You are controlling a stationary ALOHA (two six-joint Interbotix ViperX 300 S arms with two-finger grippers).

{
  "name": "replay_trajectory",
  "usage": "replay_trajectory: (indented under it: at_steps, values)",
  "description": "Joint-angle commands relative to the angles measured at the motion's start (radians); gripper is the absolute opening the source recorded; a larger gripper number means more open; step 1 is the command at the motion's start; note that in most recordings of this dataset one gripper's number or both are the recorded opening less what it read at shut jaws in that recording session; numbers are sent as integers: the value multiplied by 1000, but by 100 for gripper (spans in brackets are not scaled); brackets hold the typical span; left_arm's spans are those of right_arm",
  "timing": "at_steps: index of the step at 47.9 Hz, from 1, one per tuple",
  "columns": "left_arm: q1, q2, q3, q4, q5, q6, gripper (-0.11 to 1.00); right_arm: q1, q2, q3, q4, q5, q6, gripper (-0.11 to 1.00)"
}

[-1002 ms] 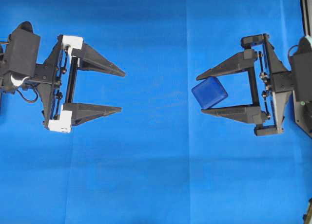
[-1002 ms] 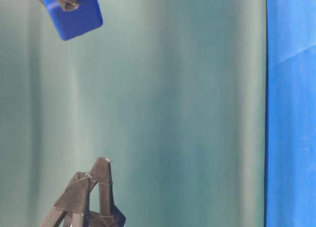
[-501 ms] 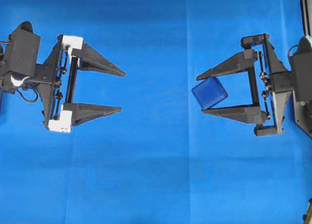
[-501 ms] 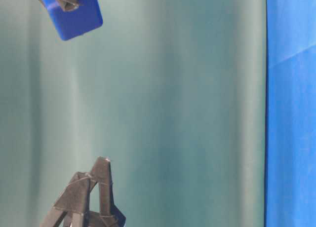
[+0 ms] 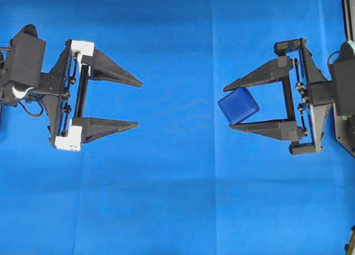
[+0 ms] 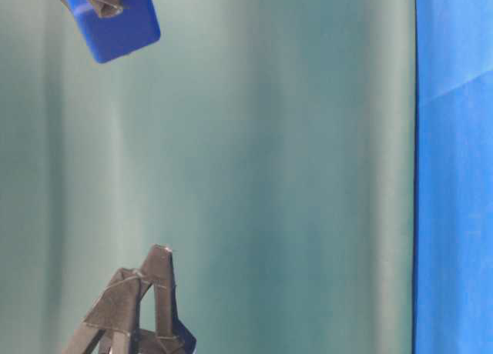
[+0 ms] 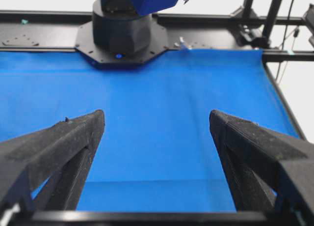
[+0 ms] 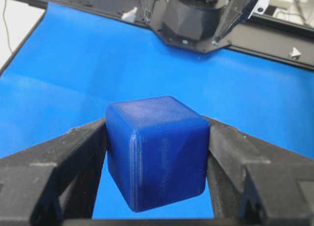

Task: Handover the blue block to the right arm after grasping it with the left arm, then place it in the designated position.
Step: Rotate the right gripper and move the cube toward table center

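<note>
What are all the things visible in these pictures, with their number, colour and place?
blue block: one, dark blue, held between the fingertips of the right end effector, tilted, at the right of the overhead view.
cloth: one, bright blue, covers the table under both arms.
backdrop: one, grey-green, fills most of the table-level view.
frame: black, along the far edge of the cloth in the left wrist view.
left end effector: one, black with white brackets, open and holding nothing, at the left of the overhead view.
right end effector: one, all black, closed on the blue block, at the right.
</note>
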Motion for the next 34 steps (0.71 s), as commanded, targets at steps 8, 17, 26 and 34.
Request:
replay_trajectory:
  at_steps: [8, 17, 26, 34]
  values:
    - [3, -9, -25, 0, -9, 0, 92, 2, -8, -12, 5, -3, 3, 43]
    - [3, -9, -26, 0, -9, 0, 92, 2, -8, -12, 9, 25, 6, 43]
    - [3, -8, -26, 0, -9, 0, 92, 2, -8, -14, 38, 98, 8, 43]
    - [3, -8, -29, 0, -9, 0, 92, 2, -8, -17, 81, 201, 8, 43]
